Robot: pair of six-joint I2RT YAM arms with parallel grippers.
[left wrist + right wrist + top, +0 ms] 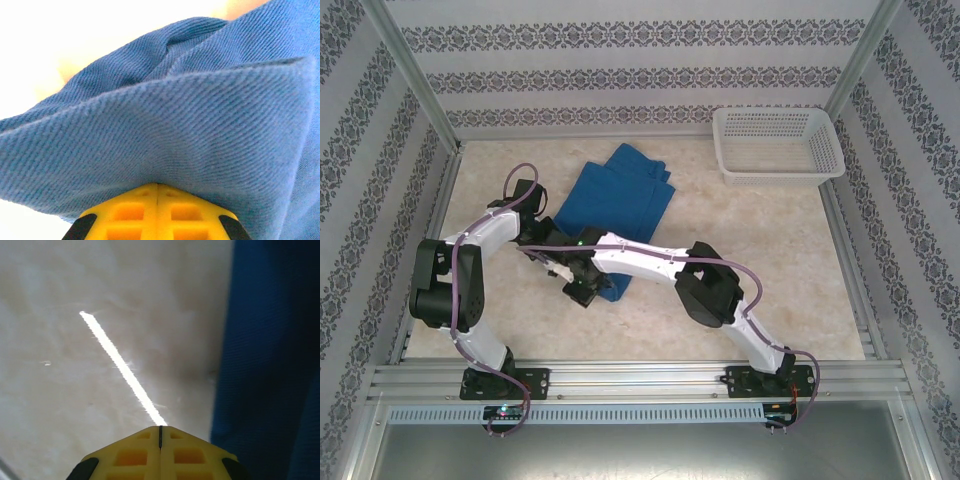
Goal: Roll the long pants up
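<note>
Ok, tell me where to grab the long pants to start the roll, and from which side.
Grip the near short edge of the long pants, at its two corners, coming in low from the arms' side. The cloth lies folded in a strip running away across the table, so that end probably lifts easiest and rolls toward the far side.

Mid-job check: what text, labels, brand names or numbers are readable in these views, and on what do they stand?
No readable text anywhere.
long pants: plain blue, no tag or print visible.
white basket: no label visible.
patterned walls: ornament, not lettering.
</note>
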